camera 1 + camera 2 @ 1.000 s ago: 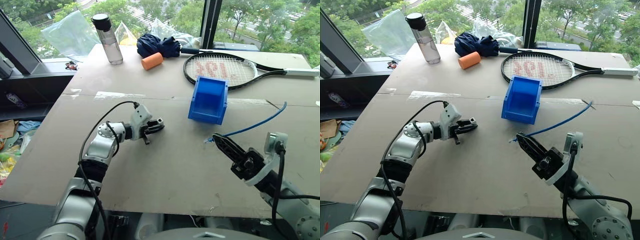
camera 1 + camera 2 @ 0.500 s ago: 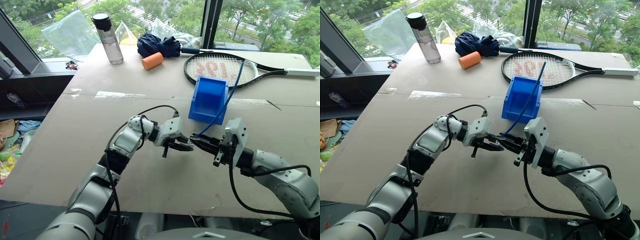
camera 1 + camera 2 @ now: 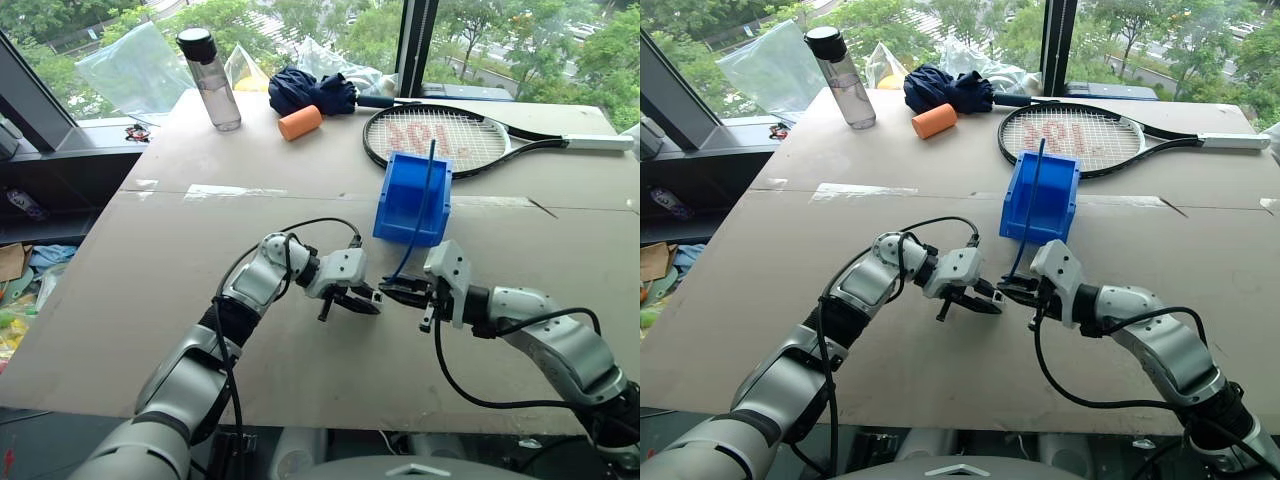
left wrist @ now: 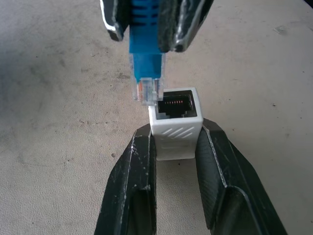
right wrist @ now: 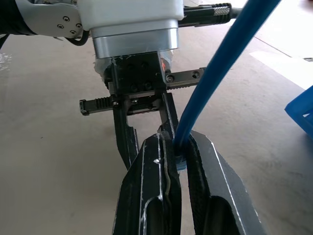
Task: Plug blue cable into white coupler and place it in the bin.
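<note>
My left gripper is shut on the white coupler, whose dark socket faces my right gripper. That gripper is shut on the blue cable just behind its clear plug. The plug tip sits at the socket's rim, offset to one side and outside the opening. Both grippers meet tip to tip low over the table's middle. From there the cable rises in front of the blue bin, which stands just behind the grippers.
A tennis racket lies behind the bin. Along the far edge stand a water bottle, an orange roll and a dark blue cloth bundle. The brown table is bare to the left and front.
Over the second both grippers swung in from the sides and met at the table's middle. The cable's free end swung up and to the left and now stands up before the bin.
</note>
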Motion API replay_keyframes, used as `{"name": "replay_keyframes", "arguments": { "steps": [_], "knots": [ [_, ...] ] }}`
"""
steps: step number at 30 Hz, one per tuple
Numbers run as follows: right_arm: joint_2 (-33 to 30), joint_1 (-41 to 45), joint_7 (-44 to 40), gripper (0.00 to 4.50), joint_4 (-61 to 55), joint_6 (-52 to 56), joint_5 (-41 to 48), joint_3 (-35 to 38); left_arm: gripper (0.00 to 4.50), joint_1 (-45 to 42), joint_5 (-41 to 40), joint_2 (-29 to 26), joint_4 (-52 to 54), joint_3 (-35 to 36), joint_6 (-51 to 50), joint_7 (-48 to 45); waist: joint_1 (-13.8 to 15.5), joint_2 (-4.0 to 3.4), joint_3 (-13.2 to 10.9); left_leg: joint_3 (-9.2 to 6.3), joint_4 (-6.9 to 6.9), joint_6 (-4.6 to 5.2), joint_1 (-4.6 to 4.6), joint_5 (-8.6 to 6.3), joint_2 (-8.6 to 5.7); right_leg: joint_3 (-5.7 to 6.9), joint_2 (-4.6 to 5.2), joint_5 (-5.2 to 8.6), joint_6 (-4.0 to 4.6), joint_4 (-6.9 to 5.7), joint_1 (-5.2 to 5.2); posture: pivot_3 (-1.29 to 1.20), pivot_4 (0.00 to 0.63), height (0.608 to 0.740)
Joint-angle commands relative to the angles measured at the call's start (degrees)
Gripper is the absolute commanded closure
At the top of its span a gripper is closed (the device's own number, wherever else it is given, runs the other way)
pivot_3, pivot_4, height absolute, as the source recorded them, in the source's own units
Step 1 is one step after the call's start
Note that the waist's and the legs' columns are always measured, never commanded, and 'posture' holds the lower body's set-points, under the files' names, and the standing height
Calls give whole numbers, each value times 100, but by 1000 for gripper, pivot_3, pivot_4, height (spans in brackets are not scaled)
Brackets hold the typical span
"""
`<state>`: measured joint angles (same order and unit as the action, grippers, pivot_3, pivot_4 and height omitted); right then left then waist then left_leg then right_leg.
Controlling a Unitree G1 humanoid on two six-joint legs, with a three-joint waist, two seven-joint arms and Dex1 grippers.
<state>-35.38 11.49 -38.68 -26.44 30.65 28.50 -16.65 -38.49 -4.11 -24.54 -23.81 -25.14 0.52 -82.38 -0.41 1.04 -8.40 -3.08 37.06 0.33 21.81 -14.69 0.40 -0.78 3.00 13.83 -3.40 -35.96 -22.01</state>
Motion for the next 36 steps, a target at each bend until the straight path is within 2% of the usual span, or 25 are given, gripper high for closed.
{"name": "replay_keyframes", "arguments": {
  "steps": [1,5,13,20,27,29,30,31,34,35,36],
  "knots": [
    [10,-55,-218,4500,-161,104,21,-16,4003,-49,-4,24,162,86,21,41,1,0,0,-1,1,0,0,0,0,0,0,0,0,0,0,0,150,740],
    [-36,-45,-306,4500,-192,215,-35,-47,4003,-36,14,53,166,82,10,74,1,0,0,-2,3,0,1,0,-1,1,1,0,0,0,2,0,150,740],
    [-351,186,-515,4500,136,575,-732,-629,4003,-46,39,120,164,88,80,101,1,-1,3,-9,6,0,-7,0,-2,8,1,1,0,3,19,0,150,740],
    [-217,552,-765,4500,590,828,-1070,-1095,4003,-23,82,198,183,92,115,191,1,5,19,-16,10,0,-14,0,-2,14,2,1,0,2,29,0,150,740],
    [-2,528,-768,4500,621,819,-937,-700,4003,142,5,245,415,220,-60,416,-4,-1,49,-19,11,0,-19,0,-2,16,1,1,0,-1,32,0,150,740],
    [114,458,-745,4500,562,601,-800,-365,2994,282,-152,192,702,418,-382,550,-3,-3,49,-20,11,0,-18,0,-2,17,2,1,0,-1,32,0,150,740],
    [247,452,-661,4500,516,584,-629,-95,2803,369,-270,155,885,590,-597,676,-1,-3,49,-22,11,0,-16,0,-2,17,2,0,0,-1,31,0,150,740],
    [412,481,-529,4500,457,617,-419,234,2229,486,-422,100,1122,818,-827,841,-12,-1,47,-28,12,0,-14,0,-2,20,2,0,0,-1,31,0,150,740],
    [763,844,-164,4500,326,1290,513,1283,825,986,-1052,-125,2114,1601,-1687,1353,-72,-17,24,-44,11,0,-11,0,2,15,2,-1,-1,-8,23,0,150,740],
    [800,1059,-30,4500,377,1533,761,1603,431,1213,-1245,-253,2509,1839,-1987,1484,-81,-20,21,-42,10,0,-10,0,3,2,2,-1,-1,-18,12,0,150,740],
    [822,1282,88,4500,467,1721,945,1862,431,1429,-1401,-372,2861,2054,-2224,1609,-101,-26,18,-42,9,0,-11,0,4,-2,2,-1,-1,-24,9,0,150,740]
  ]
}}
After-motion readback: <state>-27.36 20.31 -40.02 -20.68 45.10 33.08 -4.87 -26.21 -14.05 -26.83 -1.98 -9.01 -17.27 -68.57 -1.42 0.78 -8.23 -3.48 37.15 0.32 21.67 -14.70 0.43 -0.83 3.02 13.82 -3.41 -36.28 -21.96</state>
